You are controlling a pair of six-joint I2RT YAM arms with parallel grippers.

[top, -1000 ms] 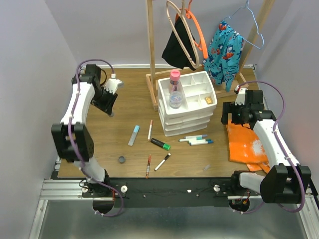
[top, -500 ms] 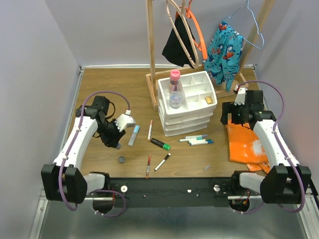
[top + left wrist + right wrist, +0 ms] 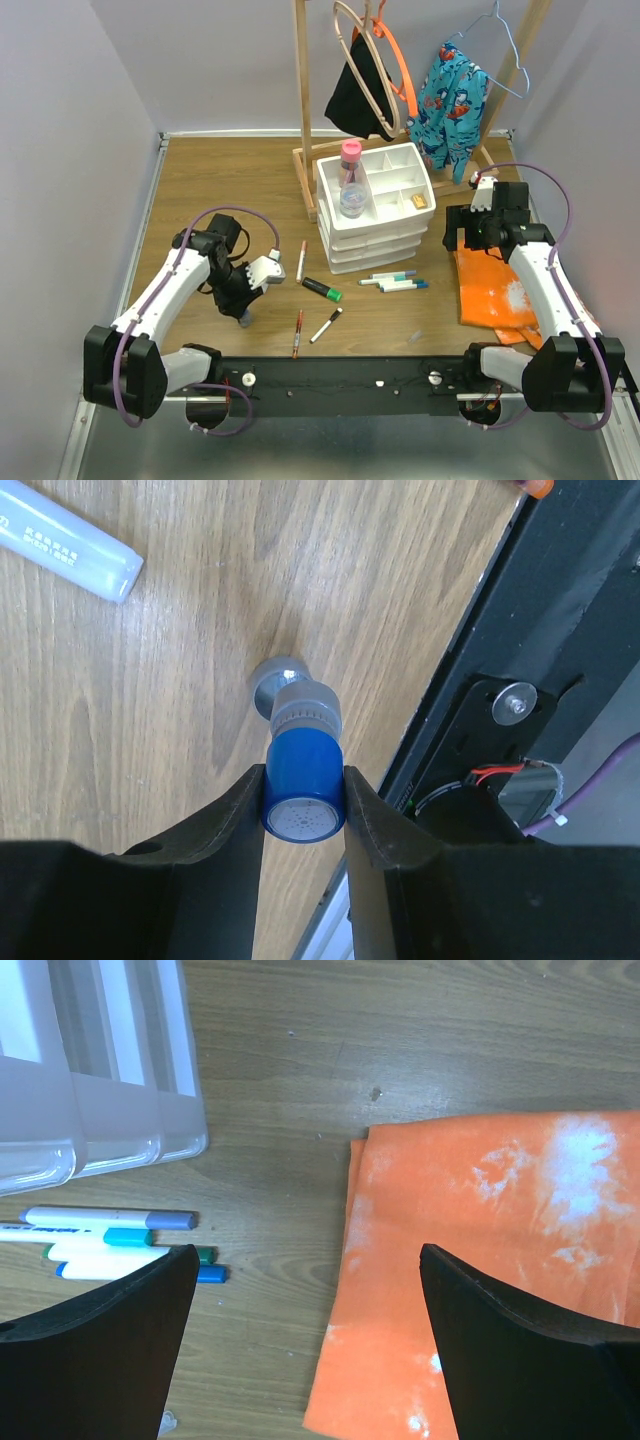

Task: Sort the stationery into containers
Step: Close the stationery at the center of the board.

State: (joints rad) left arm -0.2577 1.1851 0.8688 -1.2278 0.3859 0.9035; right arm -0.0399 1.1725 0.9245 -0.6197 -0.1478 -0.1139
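My left gripper (image 3: 243, 312) (image 3: 305, 792) is shut on the small blue-capped bottle (image 3: 303, 780), which is held in the air near the table's front edge. The light-blue bar (image 3: 65, 545) lies just beyond it. A white-red pen (image 3: 301, 260), a green-capped black marker (image 3: 322, 290), a red pen (image 3: 297, 332) and a white pen (image 3: 326, 325) lie mid-table. Several teal and blue-capped markers (image 3: 393, 282) (image 3: 110, 1240) lie by the white drawer organiser (image 3: 385, 240). A pink-capped bottle (image 3: 350, 180) stands in its top tray. My right gripper (image 3: 465, 240) (image 3: 307, 1255) is open and empty above the cloth's edge.
An orange cloth (image 3: 492, 290) (image 3: 490, 1260) lies at the right. A wooden hanger rack (image 3: 302, 100) with hangers and clothes stands behind the organiser. The black front rail (image 3: 540, 630) runs close to the left gripper.
My left arm has swung from the back left of the table down to the front and its jaws now grip the small bottle. The right arm has not moved.
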